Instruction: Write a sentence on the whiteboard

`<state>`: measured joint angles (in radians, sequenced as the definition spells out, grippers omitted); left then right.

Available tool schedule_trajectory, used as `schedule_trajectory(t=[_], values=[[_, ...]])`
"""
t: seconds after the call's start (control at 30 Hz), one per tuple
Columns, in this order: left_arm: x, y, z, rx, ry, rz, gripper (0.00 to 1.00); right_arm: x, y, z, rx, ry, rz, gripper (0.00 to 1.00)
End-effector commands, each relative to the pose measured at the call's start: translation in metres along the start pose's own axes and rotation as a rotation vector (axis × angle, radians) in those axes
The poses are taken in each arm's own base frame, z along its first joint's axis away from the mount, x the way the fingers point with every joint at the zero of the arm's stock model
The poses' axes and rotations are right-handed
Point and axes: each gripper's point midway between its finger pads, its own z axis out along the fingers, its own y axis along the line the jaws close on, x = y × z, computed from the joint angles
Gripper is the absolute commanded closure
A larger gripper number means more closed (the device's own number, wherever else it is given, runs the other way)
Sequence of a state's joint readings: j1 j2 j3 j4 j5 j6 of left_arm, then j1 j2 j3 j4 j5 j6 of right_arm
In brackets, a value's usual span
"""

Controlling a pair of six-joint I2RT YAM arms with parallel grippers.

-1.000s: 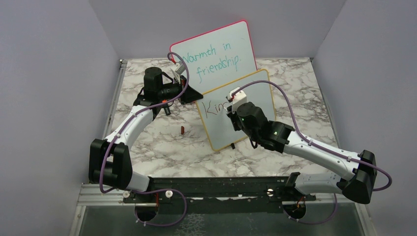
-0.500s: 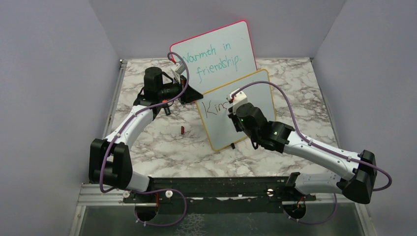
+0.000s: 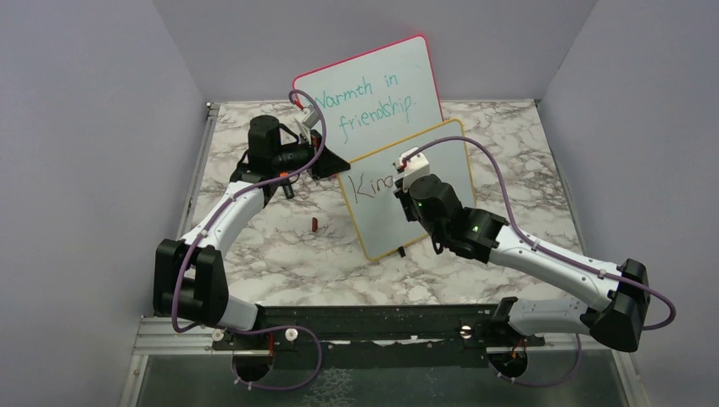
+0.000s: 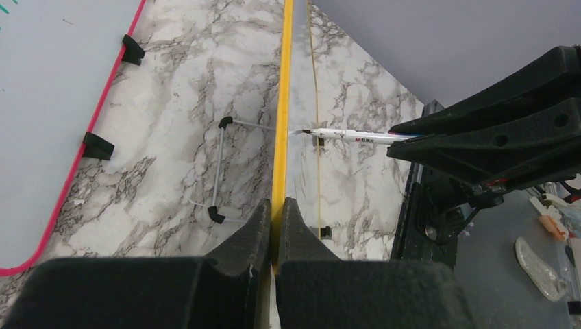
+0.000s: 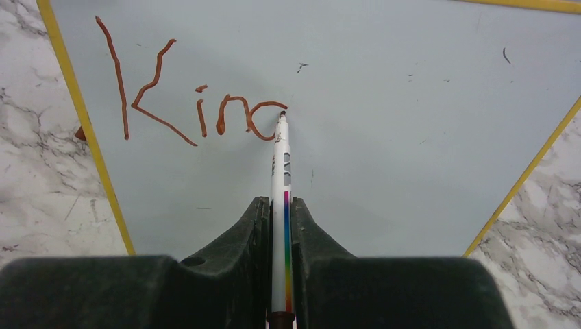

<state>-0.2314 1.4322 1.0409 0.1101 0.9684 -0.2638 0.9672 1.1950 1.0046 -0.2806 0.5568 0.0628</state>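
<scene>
At the middle of the desk [image 3: 280, 254], the right end effector [image 5: 281, 202] is clamped on a marker [image 5: 280, 164]. The marker's tip touches the whiteboard [image 5: 397, 137] at the sentence [image 5: 185, 113], which reads "Kin" plus a partial stroke. Farther left, the left end effector [image 4: 274, 209] is clamped on the board's yellow edge. Behind stands a pink-framed board [image 3: 373, 80].

End of the sentence [image 3: 370, 186] behind the right gripper [image 3: 397, 185], top view

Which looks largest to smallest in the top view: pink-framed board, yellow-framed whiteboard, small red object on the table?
1. pink-framed board and whiteboard: similar, both partly hidden, so unranked.
2. small red object: far smallest.
</scene>
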Motion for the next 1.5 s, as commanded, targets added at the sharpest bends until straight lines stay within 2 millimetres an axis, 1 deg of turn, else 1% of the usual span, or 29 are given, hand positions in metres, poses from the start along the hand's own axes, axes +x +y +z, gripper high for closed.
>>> schedule_trajectory(t=[0.0,0.17,0.33,0.57,0.67,0.8,0.93,1.07,1.47], values=[[0.022,-0.002,0.007,0.031,0.068,-0.037,1.0,-0.019,-0.009,-0.003,0.031,-0.072,0.032,0.99],[0.023,-0.002,0.007,0.032,0.07,-0.039,1.0,-0.032,-0.012,-0.006,0.032,-0.119,0.038,0.99],[0.023,-0.002,0.007,0.032,0.071,-0.039,1.0,-0.04,-0.014,-0.003,0.042,-0.137,0.041,0.99],[0.023,-0.003,0.007,0.034,0.071,-0.037,1.0,-0.045,-0.012,0.003,0.032,-0.147,0.014,0.99],[0.023,-0.003,0.007,0.035,0.073,-0.04,1.0,-0.045,-0.012,0.006,0.031,-0.141,0.009,0.99],[0.023,-0.002,0.008,0.036,0.074,-0.042,1.0,-0.045,-0.009,0.007,0.019,-0.143,0.009,0.99],[0.024,-0.002,0.008,0.038,0.075,-0.043,1.0,-0.05,-0.007,0.006,0.0,-0.155,0.014,0.99],[0.023,-0.002,0.008,0.036,0.074,-0.041,1.0,-0.045,-0.006,0.008,0.0,-0.13,0.001,0.99],[0.022,-0.002,0.008,0.034,0.074,-0.039,1.0,-0.01,-0.007,0.007,-0.002,-0.021,-0.036,0.99]])
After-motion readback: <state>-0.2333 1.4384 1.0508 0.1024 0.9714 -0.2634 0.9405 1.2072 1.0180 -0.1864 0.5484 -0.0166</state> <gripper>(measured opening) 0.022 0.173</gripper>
